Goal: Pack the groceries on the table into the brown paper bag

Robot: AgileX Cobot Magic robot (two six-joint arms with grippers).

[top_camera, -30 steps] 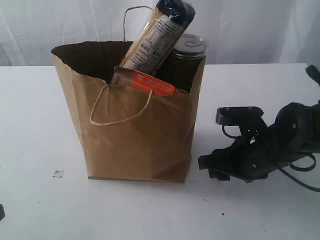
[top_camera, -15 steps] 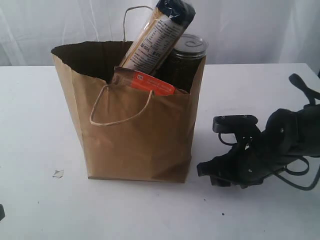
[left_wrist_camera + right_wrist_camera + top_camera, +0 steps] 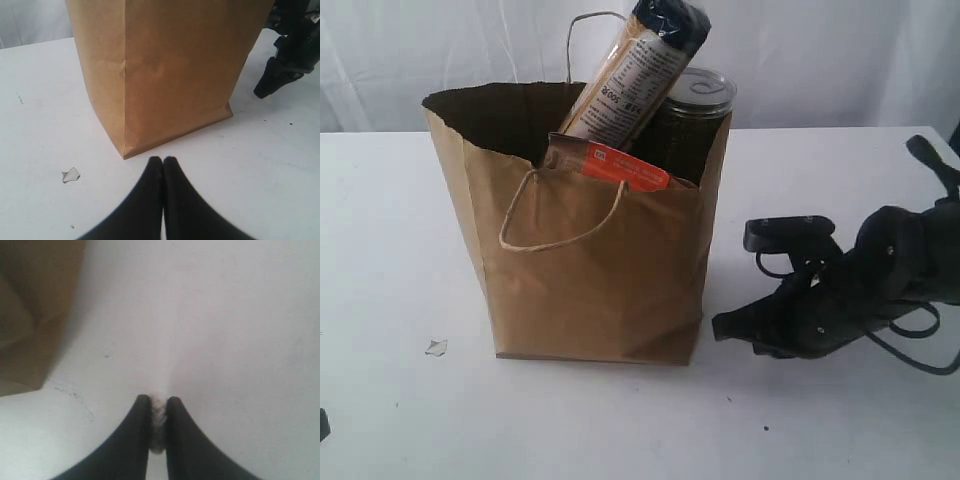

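The brown paper bag [image 3: 590, 270] stands upright on the white table [image 3: 390, 230]. A long pasta packet [image 3: 635, 70], a dark can with a shiny top [image 3: 695, 105] and a brown-orange pouch [image 3: 620, 165] stick out of it. My right gripper [image 3: 720, 325] lies low on the table just right of the bag's base. In the right wrist view the right gripper [image 3: 159, 399] is closed on a small fuzzy white scrap [image 3: 158, 412]. My left gripper [image 3: 163, 159] is shut and empty, pointing at the bag's near bottom corner [image 3: 124, 152].
A small white crumb [image 3: 437, 347] lies on the table left of the bag, and this crumb [image 3: 70, 175] also shows in the left wrist view. The right arm's black body and cable [image 3: 900, 280] fill the table's right side. White curtains hang behind.
The right gripper's jaws have closed from open to nearly together. The right arm sank slightly. The bag and its contents have not moved.
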